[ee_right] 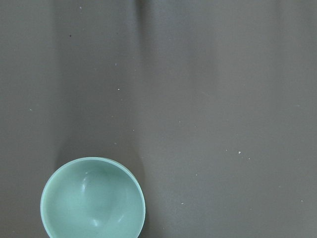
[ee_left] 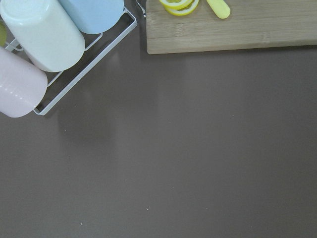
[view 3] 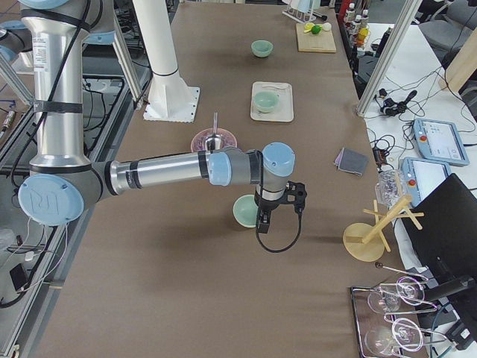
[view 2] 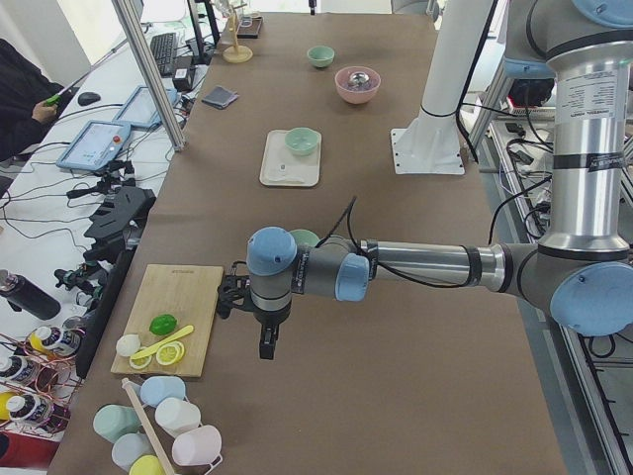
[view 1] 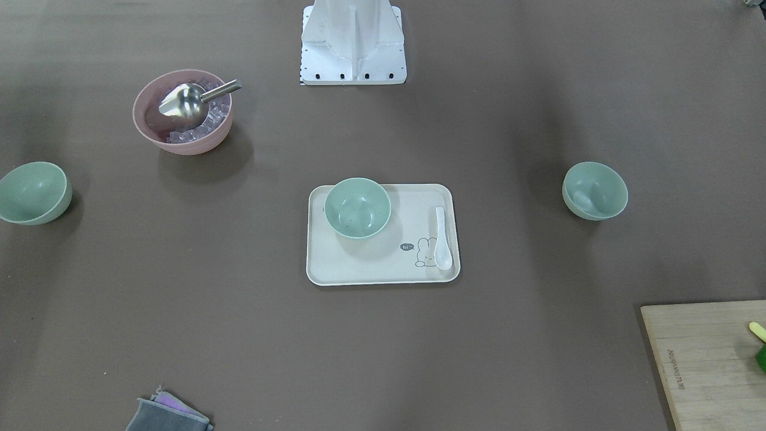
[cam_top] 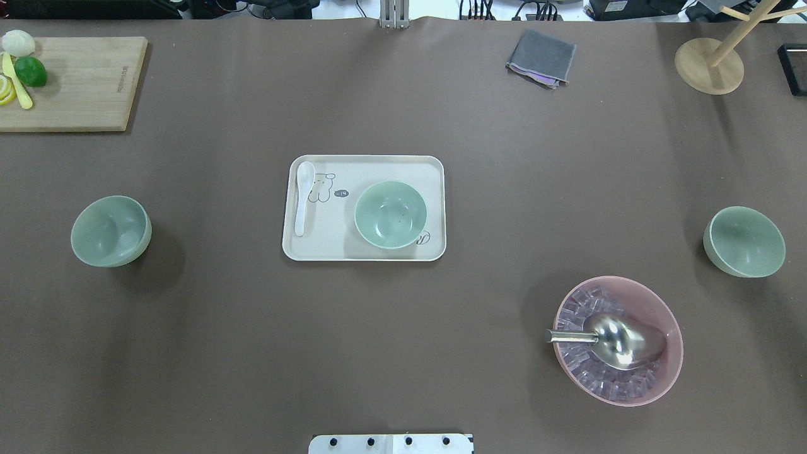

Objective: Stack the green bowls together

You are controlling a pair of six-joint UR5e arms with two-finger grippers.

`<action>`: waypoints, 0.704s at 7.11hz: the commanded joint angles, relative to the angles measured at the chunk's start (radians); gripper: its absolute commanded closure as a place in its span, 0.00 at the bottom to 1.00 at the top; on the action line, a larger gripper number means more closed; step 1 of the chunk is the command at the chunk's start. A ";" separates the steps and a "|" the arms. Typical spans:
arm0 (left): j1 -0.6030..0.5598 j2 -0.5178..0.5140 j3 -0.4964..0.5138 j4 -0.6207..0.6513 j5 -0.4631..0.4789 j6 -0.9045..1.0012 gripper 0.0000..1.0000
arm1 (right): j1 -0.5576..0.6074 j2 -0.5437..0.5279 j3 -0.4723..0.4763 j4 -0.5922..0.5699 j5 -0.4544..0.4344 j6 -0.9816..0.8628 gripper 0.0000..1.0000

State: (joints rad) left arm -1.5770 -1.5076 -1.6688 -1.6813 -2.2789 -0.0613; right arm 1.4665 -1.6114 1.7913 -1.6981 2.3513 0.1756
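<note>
Green bowls, three, all apart and none nested: one bowl [cam_top: 111, 231] at the left middle of the overhead frame, one bowl [cam_top: 391, 214] on the cream tray [cam_top: 372, 165] at centre, one bowl [cam_top: 744, 241] at the right middle. All upright, mouths up, apparently empty.

Likely step: the first pick. Best to take an outer bowl by its rim, one finger inside and one outside. Lift straight, carry above the tray bowl, centre mouth over mouth, lower until seated, then let go. Keep clear of the white spoon [cam_top: 302, 197] on the tray. Keep clear too of the pink bowl [cam_top: 673, 328] with its metal scoop [cam_top: 621, 340] at lower right of the overhead frame.

Right claw [view 3: 261, 222], on the near arm in the right side view, pointed down just beside a bowl [view 3: 244, 212]. Released or clenched: cannot tell from there. Left claw [view 2: 267, 346], on the near arm in the left side view, over bare table [view 2: 326, 396] near the cutting board [view 2: 183, 297]. Likewise cannot tell.

Overhead and front views: all three bowls, no arm at all. Side views: both arms, with the bowl nearest the left camera mostly hidden behind the near arm. Right wrist view: a bowl [ee_right: 92, 198] at lower left of the frame, so off centre for a straight descent. Left wrist view: no bowl, only pastel cups [ee_left: 44, 34] at upper left and the board's edge along the top.
</note>
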 commanded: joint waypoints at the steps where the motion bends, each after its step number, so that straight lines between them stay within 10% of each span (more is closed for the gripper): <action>1: 0.000 0.004 -0.002 -0.002 -0.001 -0.003 0.02 | 0.000 0.004 0.000 0.002 -0.001 0.005 0.00; 5: 0.000 0.004 0.001 0.000 -0.002 -0.006 0.02 | 0.001 -0.004 0.037 0.000 0.014 0.004 0.00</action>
State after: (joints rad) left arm -1.5767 -1.5049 -1.6700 -1.6818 -2.2799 -0.0666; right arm 1.4673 -1.6116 1.8107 -1.6975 2.3589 0.1795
